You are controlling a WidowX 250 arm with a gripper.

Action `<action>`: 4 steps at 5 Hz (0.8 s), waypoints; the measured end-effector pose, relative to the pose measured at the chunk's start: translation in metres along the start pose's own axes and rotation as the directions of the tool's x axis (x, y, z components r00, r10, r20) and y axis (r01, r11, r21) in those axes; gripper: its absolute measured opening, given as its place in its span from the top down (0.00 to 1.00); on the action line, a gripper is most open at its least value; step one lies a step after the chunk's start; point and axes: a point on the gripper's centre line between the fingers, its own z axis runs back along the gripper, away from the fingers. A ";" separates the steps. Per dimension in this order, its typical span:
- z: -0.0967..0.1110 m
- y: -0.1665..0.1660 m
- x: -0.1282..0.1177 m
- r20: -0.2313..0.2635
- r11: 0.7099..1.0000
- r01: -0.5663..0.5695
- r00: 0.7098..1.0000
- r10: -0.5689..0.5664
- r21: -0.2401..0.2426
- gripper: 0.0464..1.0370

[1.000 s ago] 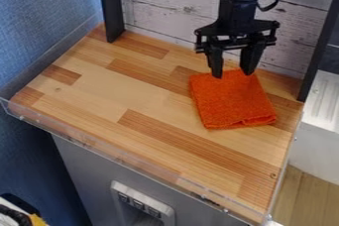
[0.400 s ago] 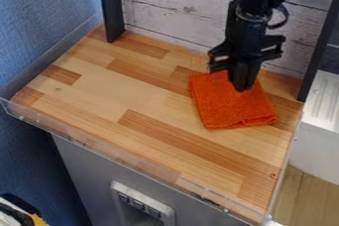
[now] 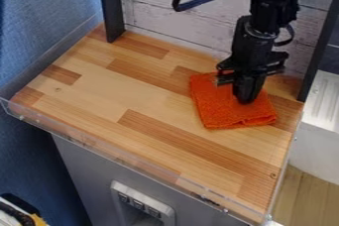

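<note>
The flat, brown wooden bench (image 3: pixel 99 106) was under the square, fuzzy orange cloth (image 3: pixel 222 111). The black, hard claw (image 3: pixel 246 99) was right over the cloth; how open, or holding what, I couldn't tell. Too small a pinch could have let the cloth slip.

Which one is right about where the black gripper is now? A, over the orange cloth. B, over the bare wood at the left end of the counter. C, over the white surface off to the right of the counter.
A: the gripper hangs down over the orange cloth, which spreads out on the wooden counter around its tip.
</note>
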 end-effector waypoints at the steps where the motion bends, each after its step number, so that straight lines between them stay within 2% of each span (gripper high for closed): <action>1: -0.001 -0.005 0.001 -0.013 1.000 0.010 1.000 -0.010 0.016 0.99; 2: 0.000 -0.009 0.000 -0.039 0.999 0.023 0.999 -0.022 0.023 0.99; 4: -0.008 -0.010 0.010 -0.095 1.000 0.027 0.995 -0.027 0.007 0.99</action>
